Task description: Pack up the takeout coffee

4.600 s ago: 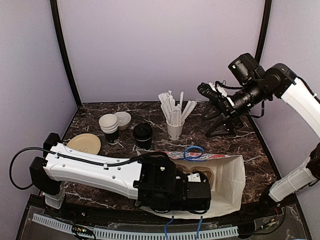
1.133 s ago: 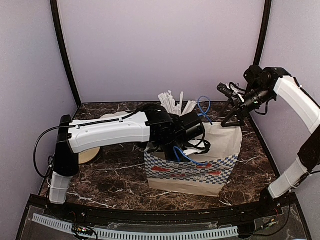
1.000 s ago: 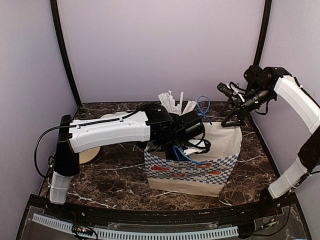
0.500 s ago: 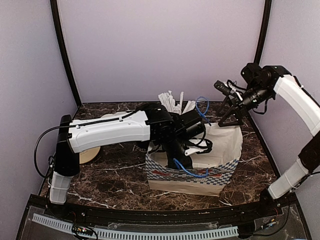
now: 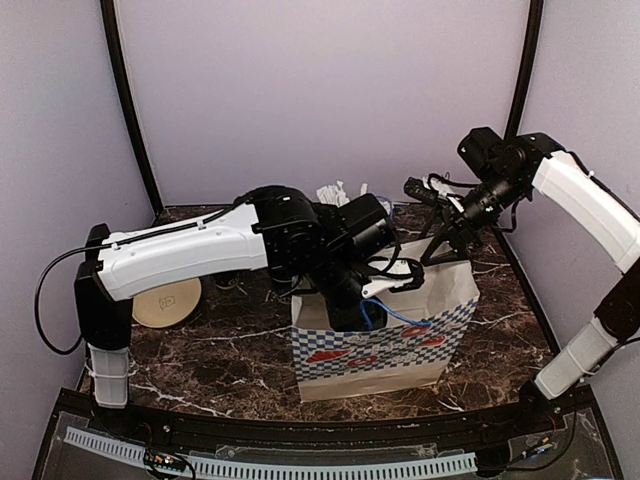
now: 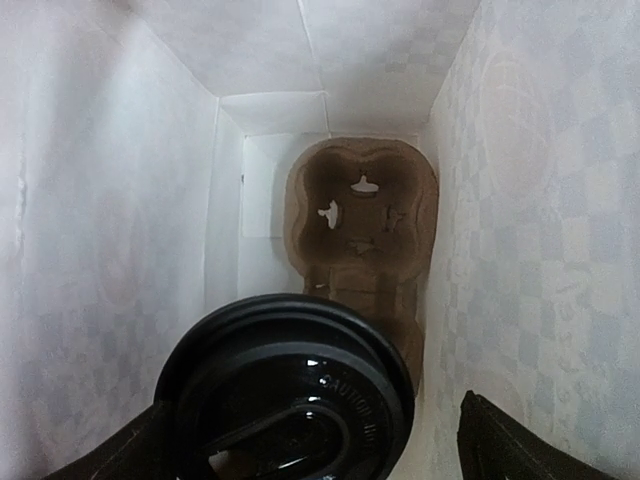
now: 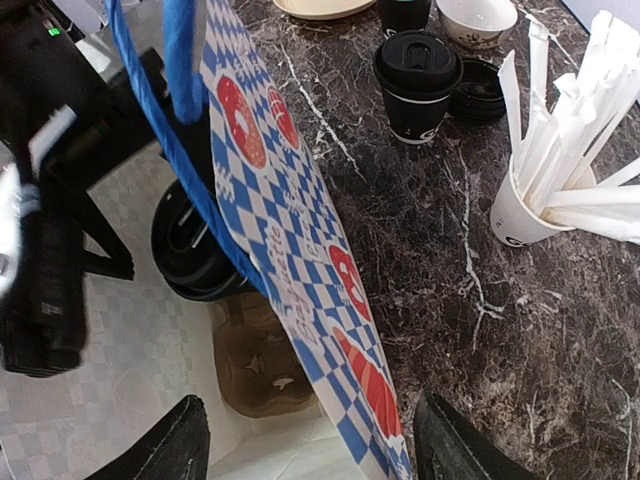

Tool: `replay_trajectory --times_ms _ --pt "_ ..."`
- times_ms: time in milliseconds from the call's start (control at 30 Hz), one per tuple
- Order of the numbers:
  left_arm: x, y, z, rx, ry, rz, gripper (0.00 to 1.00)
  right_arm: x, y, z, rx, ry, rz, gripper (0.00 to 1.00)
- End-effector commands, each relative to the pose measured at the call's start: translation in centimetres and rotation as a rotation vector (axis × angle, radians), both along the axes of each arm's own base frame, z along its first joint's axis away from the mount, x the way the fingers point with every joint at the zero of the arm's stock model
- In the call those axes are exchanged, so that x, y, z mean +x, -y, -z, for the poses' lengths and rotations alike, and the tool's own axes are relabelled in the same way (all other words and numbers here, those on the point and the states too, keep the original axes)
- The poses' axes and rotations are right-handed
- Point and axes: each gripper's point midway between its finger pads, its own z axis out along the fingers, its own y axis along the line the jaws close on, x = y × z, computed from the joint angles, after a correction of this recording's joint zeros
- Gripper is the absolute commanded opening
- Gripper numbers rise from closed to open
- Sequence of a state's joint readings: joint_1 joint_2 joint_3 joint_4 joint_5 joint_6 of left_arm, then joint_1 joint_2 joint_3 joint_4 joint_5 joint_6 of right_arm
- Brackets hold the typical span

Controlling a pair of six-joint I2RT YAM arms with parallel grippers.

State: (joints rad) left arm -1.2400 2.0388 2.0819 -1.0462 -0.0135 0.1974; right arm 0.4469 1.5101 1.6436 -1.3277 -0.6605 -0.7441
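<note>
A takeout coffee [image 6: 290, 395], a black cup with a black lid, stands deep inside the blue-checked paper bag [image 5: 380, 340]. It sits at the near end of a brown cardboard cup carrier [image 6: 362, 215]. My left gripper [image 6: 310, 445] reaches down into the bag and is open, one finger on each side of the lid, the right finger clearly apart from it. My right gripper [image 7: 310, 440] is open and straddles the bag's back wall [image 7: 300, 250] without pinching it. A second lidded takeout coffee [image 7: 418, 85] stands on the table behind the bag.
A white cup of wrapped straws [image 7: 530, 200] stands behind the bag, with a low stack of black lids [image 7: 480, 90] and a white bowl [image 7: 483, 18] further left. A tan plate [image 5: 165, 300] lies at the table's left. The bag's blue handles [image 7: 175, 110] hang at its mouth.
My left gripper has opened around the cup in the bag. The bag now stands taller and more upright. My right gripper has come down over the bag's back edge.
</note>
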Motion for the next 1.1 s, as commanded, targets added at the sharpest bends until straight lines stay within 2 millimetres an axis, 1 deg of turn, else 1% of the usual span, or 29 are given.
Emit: replay_trajectory --times_ms 0,33,67,100,167,200,233,300,333,367,400,433,467,500,533,567,600,633,667,700,733,767,800,867,967,1067 --pt "0.1 -0.4 -5.3 -0.147 0.079 -0.004 0.99 0.3 -1.2 0.1 -0.020 0.029 -0.014 0.68" --pt "0.4 -0.2 -5.7 -0.168 0.095 -0.007 0.99 0.3 -1.5 0.1 -0.022 0.033 -0.017 0.66" --pt "0.5 -0.3 -6.7 -0.196 0.112 -0.008 0.99 0.3 -1.7 0.2 -0.025 0.036 -0.019 0.64" --pt "0.6 0.0 -7.2 -0.227 0.127 -0.007 0.99 0.4 -1.9 0.2 -0.025 0.040 -0.021 0.62" --pt "0.8 -0.2 -9.9 -0.308 0.175 -0.011 0.99 0.7 -2.2 0.0 -0.018 0.048 -0.021 0.59" --pt "1.0 -0.2 -10.5 -0.328 0.194 -0.018 0.99 0.9 -2.3 0.0 -0.017 0.051 -0.021 0.57" --pt "1.1 -0.4 -11.7 -0.370 0.218 -0.016 0.99 1.1 -2.4 0.0 -0.017 0.054 -0.018 0.54" --pt "1.3 -0.8 -13.5 -0.424 0.255 -0.029 0.99 1.6 -2.6 0.0 -0.016 0.062 -0.010 0.49" --pt "1.5 -1.1 -13.5 -0.428 0.270 -0.041 0.99 1.8 -2.7 0.0 -0.016 0.065 -0.008 0.45" --pt "1.6 -1.5 -15.0 -0.468 0.290 -0.048 0.99 1.9 -2.7 0.0 -0.017 0.068 -0.007 0.42" --pt "1.8 -1.8 -14.9 -0.466 0.304 -0.061 0.99 2.1 -2.7 0.0 -0.021 0.072 -0.006 0.33" --pt "1.8 -2.3 -16.5 -0.508 0.326 -0.073 0.99 2.1 -2.7 0.2 -0.026 0.074 -0.008 0.24" --pt "2.0 -2.8 -16.0 -0.499 0.341 -0.085 0.99 2.1 -2.6 0.2 -0.033 0.076 -0.008 0.19" --pt "2.0 -3.4 -17.9 -0.557 0.376 -0.091 0.99 2.2 -2.5 0.4 -0.040 0.077 -0.007 0.12" --pt "2.4 -4.0 -16.6 -0.536 0.392 -0.105 0.99 2.3 -2.4 0.5 -0.047 0.083 -0.005 0.09" --pt "2.4 -4.8 -19.4 -0.629 0.440 -0.114 0.99 2.4 -2.2 0.6 -0.056 0.087 -0.001 0.06" --pt "2.6 -5.3 -18.3 -0.624 0.452 -0.124 0.99 2.5 -1.9 0.6 -0.063 0.093 0.005 0.02" --pt "2.6 -6.1 -20.6 -0.709 0.480 -0.139 0.99 2.6 -1.7 0.5 -0.067 0.103 0.012 0.00" --pt "2.9 -6.7 -20.1 -0.713 0.484 -0.153 0.99 2.7 -1.5 0.2 -0.068 0.112 0.022 0.00" --pt "2.9 -7.5 -21.8 -0.776 0.499 -0.173 0.99 2.7 -1.2 -0.2 -0.065 0.124 0.030 0.00" --pt "3.3 -8.0 -21.4 -0.773 0.502 -0.188 0.99 2.7 -1.0 -0.6 -0.061 0.137 0.036 0.00" --pt "3.4 -8.7 -22.2 -0.803 0.514 -0.206 0.99 2.7 -0.8 -1.1 -0.055 0.151 0.046 0.00" --pt "3.7 -9.1 -22.1 -0.804 0.517 -0.216 0.99 2.7 -0.7 -1.5 -0.048 0.164 0.055 0.00" --pt "3.7 -9.6 -22.2 -0.815 0.501 -0.211 0.99 2.3 -0.7 -2.0 -0.026 0.173 0.059 0.00" --pt "3.0 -9.0 -21.9 -0.817 0.452 -0.165 0.99 2.0 -0.8 -2.0 -0.013 0.159 0.060 0.00" --pt "2.7 -8.2 -21.1 -0.789 0.415 -0.134 0.99 2.1 -0.8 -1.5 -0.018 0.150 0.062 0.00"
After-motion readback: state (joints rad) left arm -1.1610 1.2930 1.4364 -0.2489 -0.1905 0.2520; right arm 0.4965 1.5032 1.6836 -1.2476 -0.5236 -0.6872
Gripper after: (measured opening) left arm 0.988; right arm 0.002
